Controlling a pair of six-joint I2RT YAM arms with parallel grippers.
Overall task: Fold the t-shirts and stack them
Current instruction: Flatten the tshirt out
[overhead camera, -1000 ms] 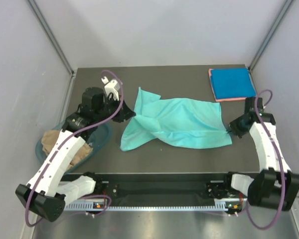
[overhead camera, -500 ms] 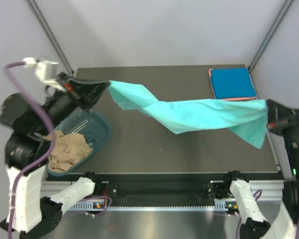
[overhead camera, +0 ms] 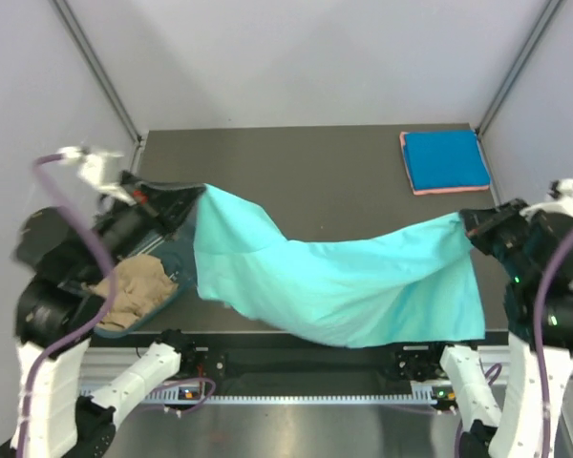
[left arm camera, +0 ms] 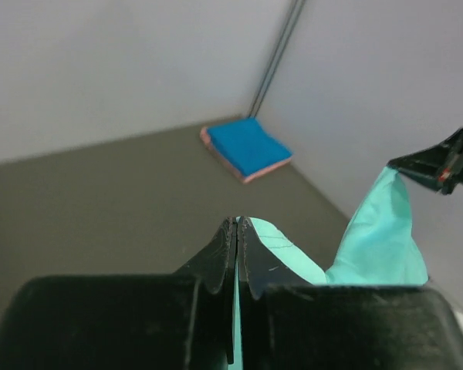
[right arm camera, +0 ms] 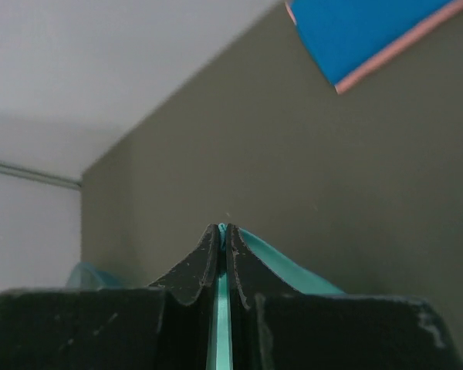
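Above dark grey flat table (overhead camera: 296, 162), sagging teal-green soft cloth t-shirt (overhead camera: 334, 286), slung between left gripper (overhead camera: 196, 196) and right gripper (overhead camera: 468, 221), each pinching a thin edge. Could slip free under a jerk, landing bunched.

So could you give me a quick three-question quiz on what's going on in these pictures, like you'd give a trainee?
1. True or false: the teal t-shirt lies flat on the table.
2. Which grippers are clamped on it? A) only the left gripper; B) only the right gripper; C) both.
3. Fill in the gap: the tan t-shirt sits in the ___.

Key
1. False: it is held up, stretched between the two arms.
2. C: each wrist view shows shut fingers with teal cloth pinched between them.
3. The tub.
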